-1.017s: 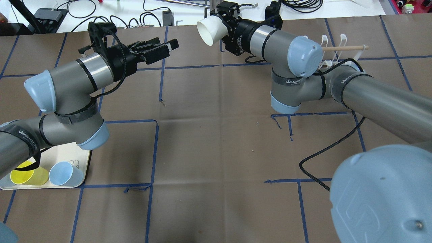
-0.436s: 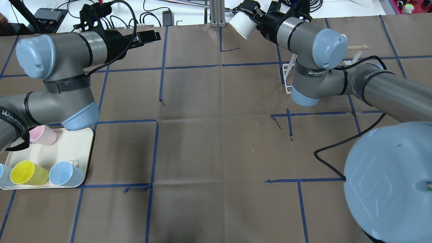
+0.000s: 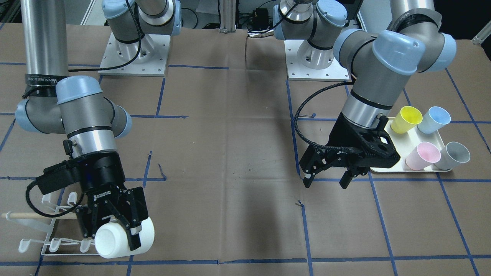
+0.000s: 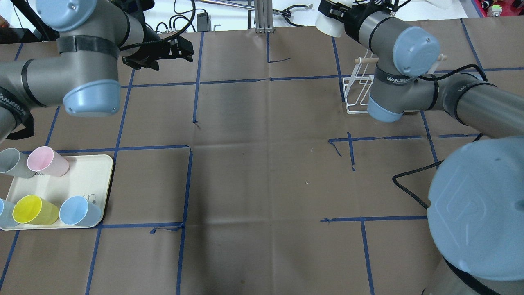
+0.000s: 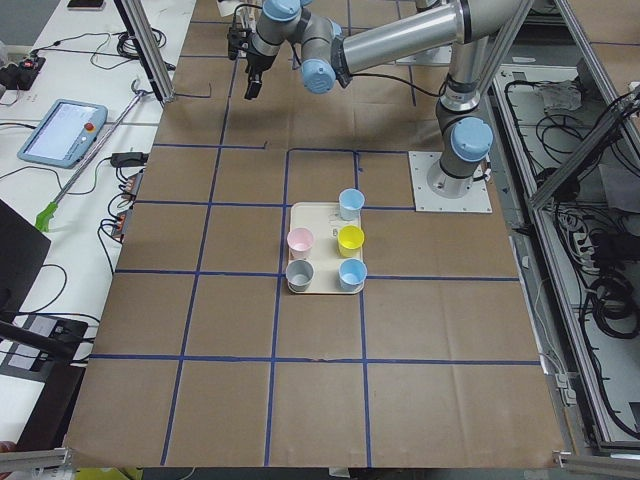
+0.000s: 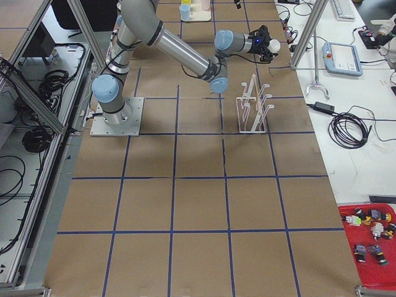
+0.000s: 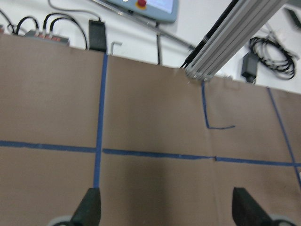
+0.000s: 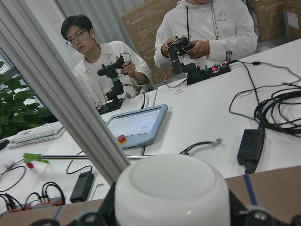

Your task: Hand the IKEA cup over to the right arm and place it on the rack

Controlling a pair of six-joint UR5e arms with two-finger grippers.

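Jaws of right arm (image 3: 88,126) tight on white cup (image 3: 109,240); left arm (image 3: 368,96) jaws wide apart.

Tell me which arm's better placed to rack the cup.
Right. The right gripper is shut on the white cup, close to the rack. The left gripper is open and empty, across the table by the tray.

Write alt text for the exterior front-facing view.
The right gripper holds a white cup sideways near the white wire rack. Across the table, the left gripper hangs open beside a cream tray of coloured cups.
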